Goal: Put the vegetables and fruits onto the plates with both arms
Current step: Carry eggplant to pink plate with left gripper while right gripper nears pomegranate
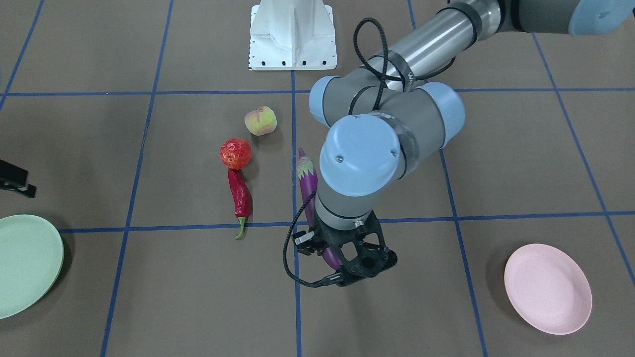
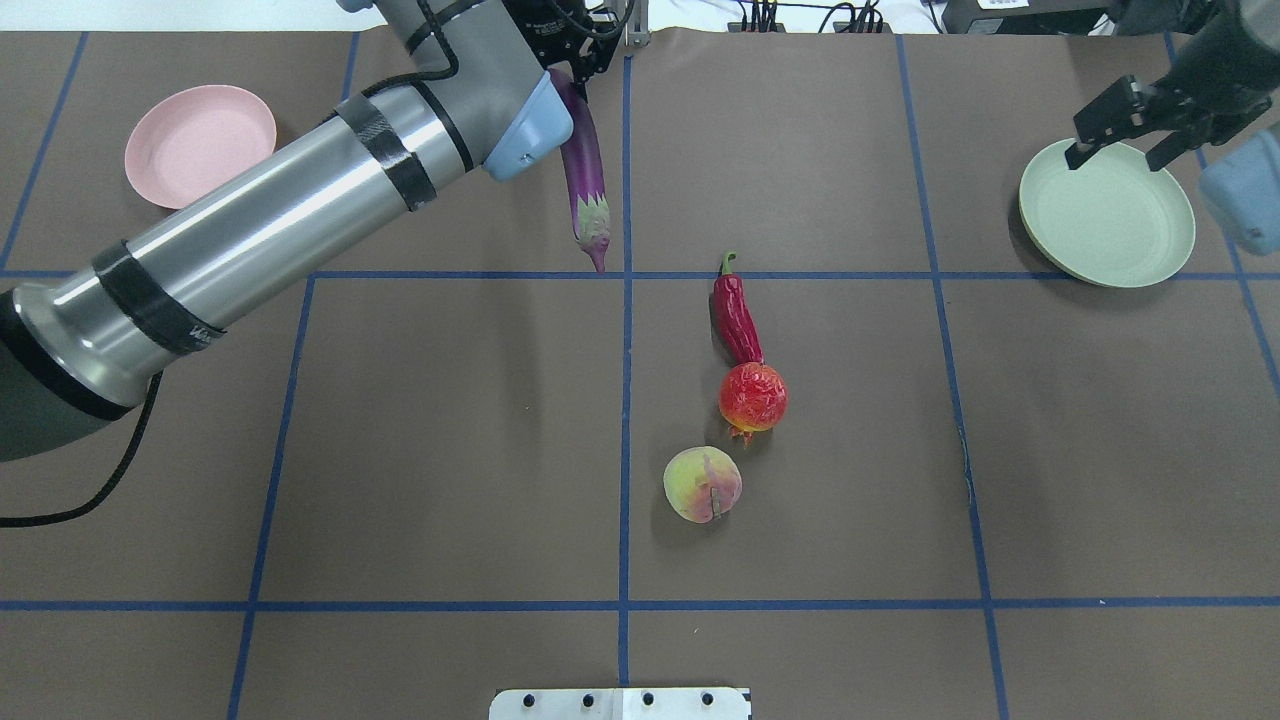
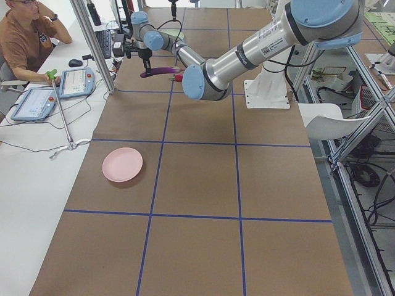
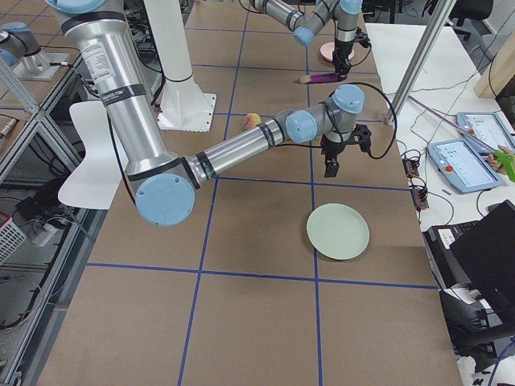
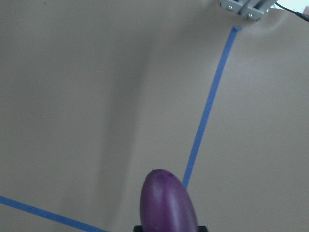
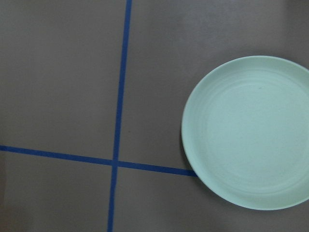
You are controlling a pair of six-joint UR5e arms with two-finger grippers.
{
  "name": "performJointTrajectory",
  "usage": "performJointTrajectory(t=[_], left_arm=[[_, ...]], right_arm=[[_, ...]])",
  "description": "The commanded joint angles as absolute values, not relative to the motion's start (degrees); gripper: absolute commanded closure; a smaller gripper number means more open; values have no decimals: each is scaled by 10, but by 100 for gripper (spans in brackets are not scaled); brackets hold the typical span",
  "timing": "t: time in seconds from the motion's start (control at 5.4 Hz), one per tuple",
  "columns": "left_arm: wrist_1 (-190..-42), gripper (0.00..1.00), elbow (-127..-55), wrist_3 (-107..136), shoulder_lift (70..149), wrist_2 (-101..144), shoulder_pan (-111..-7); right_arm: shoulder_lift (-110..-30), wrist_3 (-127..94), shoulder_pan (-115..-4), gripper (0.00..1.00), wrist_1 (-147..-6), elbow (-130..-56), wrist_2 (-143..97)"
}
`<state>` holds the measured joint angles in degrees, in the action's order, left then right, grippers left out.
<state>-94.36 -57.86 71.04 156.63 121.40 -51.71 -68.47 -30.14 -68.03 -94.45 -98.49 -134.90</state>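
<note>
My left gripper (image 1: pixel 347 265) is shut on one end of the purple eggplant (image 1: pixel 307 183) and holds it off the table; the eggplant also shows in the overhead view (image 2: pixel 586 190) and the left wrist view (image 5: pixel 167 203). The pink plate (image 2: pixel 200 145) lies apart, to the far left. The red chili (image 2: pixel 737 320), pomegranate (image 2: pixel 752 397) and peach (image 2: pixel 702 484) lie in a row mid-table. My right gripper (image 2: pixel 1125 150) is open and empty above the far-left edge of the mint green plate (image 2: pixel 1110 215), which fills the right half of the right wrist view (image 6: pixel 251 133).
The white pedestal base (image 1: pixel 292 34) stands at the robot's side of the table. An operator (image 3: pixel 24 37) sits at a side desk with tablets beyond a metal post (image 3: pixel 92 43). Blue tape lines (image 2: pixel 625 440) grid the brown table.
</note>
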Motion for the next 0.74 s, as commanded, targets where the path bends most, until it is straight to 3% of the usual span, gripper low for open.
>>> performJointTrajectory(t=[0.0, 0.19, 0.56], left_arm=[[-941, 100, -589, 687, 1524, 1214, -560], [-948, 100, -580, 617, 1487, 1209, -596], [-961, 100, -487, 517, 1473, 1182, -670]], right_arm=[[-681, -426, -604, 1, -944, -1049, -1311], [-679, -462, -566, 1, -943, -1068, -1290], [-671, -585, -489, 1, -859, -1064, -1259]])
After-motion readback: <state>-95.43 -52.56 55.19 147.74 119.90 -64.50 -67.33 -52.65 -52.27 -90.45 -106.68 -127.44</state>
